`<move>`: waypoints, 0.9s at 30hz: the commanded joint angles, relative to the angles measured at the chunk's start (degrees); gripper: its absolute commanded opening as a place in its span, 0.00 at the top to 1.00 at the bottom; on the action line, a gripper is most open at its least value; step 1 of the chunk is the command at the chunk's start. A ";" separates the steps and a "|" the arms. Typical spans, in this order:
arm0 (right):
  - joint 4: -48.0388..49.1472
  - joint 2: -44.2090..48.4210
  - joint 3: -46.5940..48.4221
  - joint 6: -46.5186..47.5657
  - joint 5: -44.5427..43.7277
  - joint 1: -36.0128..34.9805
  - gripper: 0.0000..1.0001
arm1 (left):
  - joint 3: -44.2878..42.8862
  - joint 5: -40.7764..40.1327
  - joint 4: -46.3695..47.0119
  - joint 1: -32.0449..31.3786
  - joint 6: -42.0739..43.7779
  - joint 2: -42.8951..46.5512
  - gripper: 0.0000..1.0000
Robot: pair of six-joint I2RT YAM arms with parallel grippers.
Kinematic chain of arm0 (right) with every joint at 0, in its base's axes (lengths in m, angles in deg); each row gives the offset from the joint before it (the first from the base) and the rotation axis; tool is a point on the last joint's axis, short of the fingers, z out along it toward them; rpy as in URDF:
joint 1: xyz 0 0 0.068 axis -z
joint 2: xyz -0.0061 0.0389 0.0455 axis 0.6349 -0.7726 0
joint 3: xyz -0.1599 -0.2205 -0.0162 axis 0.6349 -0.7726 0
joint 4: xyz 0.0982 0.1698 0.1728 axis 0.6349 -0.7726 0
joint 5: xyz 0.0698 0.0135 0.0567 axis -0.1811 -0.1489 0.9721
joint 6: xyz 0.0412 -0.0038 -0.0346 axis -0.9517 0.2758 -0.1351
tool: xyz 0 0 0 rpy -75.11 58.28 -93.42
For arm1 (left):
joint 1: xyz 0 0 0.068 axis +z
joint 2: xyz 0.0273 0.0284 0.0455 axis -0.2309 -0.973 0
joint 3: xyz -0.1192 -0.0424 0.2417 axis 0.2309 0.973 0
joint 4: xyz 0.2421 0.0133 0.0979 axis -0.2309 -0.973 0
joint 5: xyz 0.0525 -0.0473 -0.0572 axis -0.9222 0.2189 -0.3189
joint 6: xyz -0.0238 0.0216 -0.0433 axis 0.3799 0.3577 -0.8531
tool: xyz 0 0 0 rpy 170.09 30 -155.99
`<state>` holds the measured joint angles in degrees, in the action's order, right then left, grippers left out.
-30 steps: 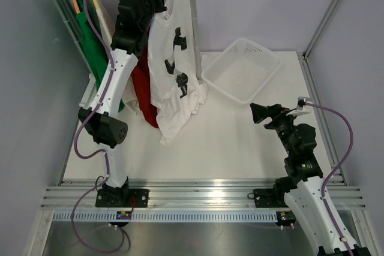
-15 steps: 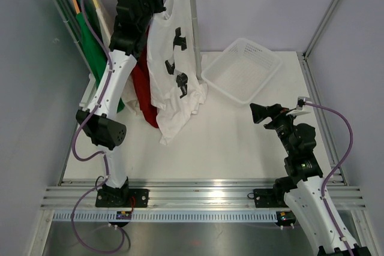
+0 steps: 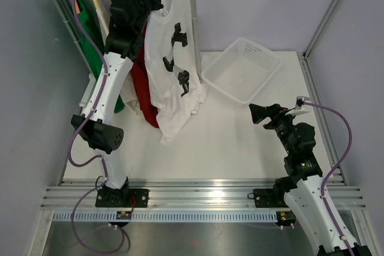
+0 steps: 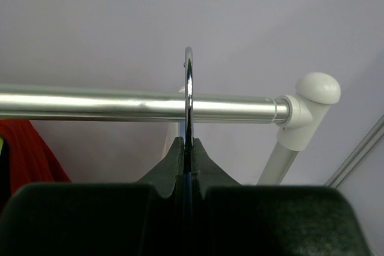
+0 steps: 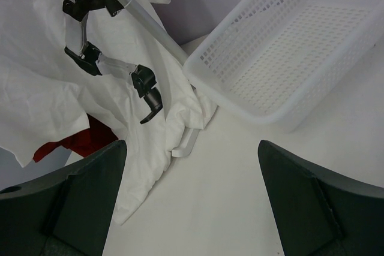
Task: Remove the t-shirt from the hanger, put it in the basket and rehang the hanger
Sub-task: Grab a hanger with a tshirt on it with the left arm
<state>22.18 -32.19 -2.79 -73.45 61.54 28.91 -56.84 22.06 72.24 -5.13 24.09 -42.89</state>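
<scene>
Early — left gripper (image 4: 189, 148) clamped on the hanger hook (image 4: 188, 82) at the rail (image 4: 90, 105); t-shirt (image 3: 171, 82) not yet off it — right gripper (image 5: 192, 172) wide open, holding nothing.

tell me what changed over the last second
The left end effector, staying shut on the hanger hook, moved up and leftward with its arm, and the white t-shirt rose slightly with it. Nothing was taken or let go. The right end effector, open, and the basket stayed put.
</scene>
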 commanded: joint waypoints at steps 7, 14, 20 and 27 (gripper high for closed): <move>3.08 -0.14 0.88 0.86 1.28 -0.31 0.01 | 11.38 -2.38 10.77 -1.47 -1.97 12.92 1.00; 3.16 -0.76 0.97 0.94 1.71 -0.31 0.01 | 24.32 -4.66 12.62 -2.35 -3.74 20.83 1.00; 3.16 -0.32 0.97 0.94 1.89 -0.31 0.01 | 42.04 -6.51 17.97 -2.26 -12.61 32.95 1.00; 3.17 -0.32 1.06 0.85 2.24 -0.31 0.00 | 48.32 -7.57 14.40 -2.35 -22.09 40.60 1.00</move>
<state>22.42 -32.72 -2.79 -73.45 62.06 28.91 -8.47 16.20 81.09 -7.16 8.92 -6.76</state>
